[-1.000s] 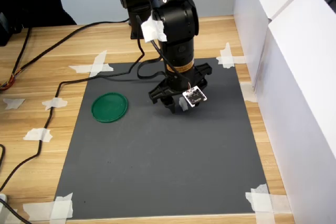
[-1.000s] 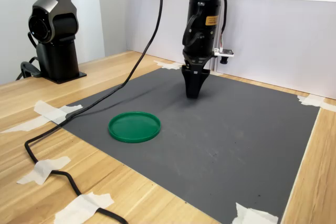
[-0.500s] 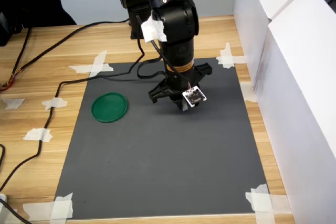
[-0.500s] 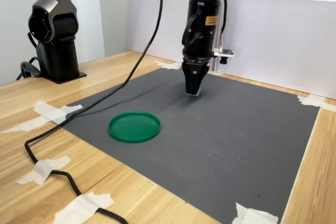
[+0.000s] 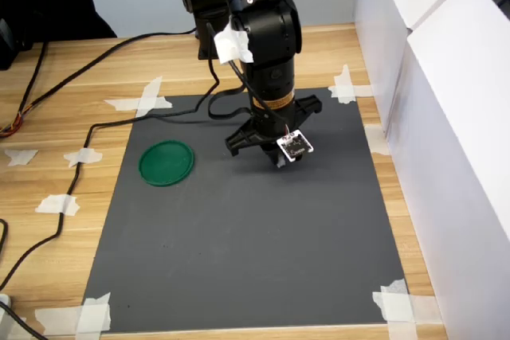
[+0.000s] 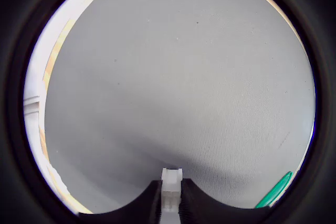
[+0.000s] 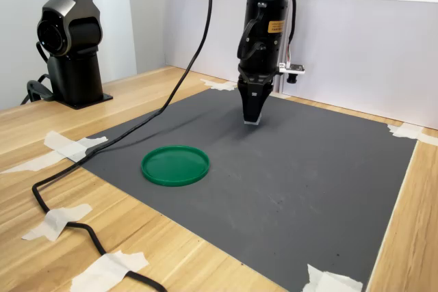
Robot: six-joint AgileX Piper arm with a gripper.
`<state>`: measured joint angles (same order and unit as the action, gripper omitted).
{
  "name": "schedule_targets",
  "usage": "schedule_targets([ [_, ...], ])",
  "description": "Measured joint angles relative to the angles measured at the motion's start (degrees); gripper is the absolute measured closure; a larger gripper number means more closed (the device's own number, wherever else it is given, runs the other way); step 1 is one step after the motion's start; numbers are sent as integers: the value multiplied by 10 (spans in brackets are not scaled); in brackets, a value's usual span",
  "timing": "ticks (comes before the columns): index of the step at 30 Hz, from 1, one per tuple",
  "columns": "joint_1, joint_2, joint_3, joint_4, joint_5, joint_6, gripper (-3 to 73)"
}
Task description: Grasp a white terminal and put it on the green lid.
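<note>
We see claw (image 6: 170,203) clamped on white terminal (image 6: 171,182), low over dark mat (image 7: 308,182). Green lid (image 7: 175,165) well apart, toward second exterior view's left. Grip seems to hold most of block, yet we fear it slips or twists during carry, missing lid.

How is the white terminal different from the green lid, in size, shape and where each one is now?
Size: the white terminal is tiny; the green lid is far wider.
Shape: the terminal is a small rectangular block; the lid is a flat round disc with a thin rim.
Place: the terminal sits clamped between the fingers of the gripper; the lid lies free on the dark mat, empty.
Both look like plastic.
</note>
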<state>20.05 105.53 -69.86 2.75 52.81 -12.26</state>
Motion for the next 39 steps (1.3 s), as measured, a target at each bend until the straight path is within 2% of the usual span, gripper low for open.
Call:
schedule_targets([
  [5, -30, -34, 0, 1, 22, -2, 608],
  [15, -177, -100, 11, -6, 60, -47, 608],
  [20, -246, -114, 40, -18, 60, -76, 608],
  [27, -317, -115, 54, -32, 36, -105, 608],
  [31, -338, -107, 54, -34, 14, -118, 608],
  [39, -338, -83, 54, -28, -4, -126, 608],
])
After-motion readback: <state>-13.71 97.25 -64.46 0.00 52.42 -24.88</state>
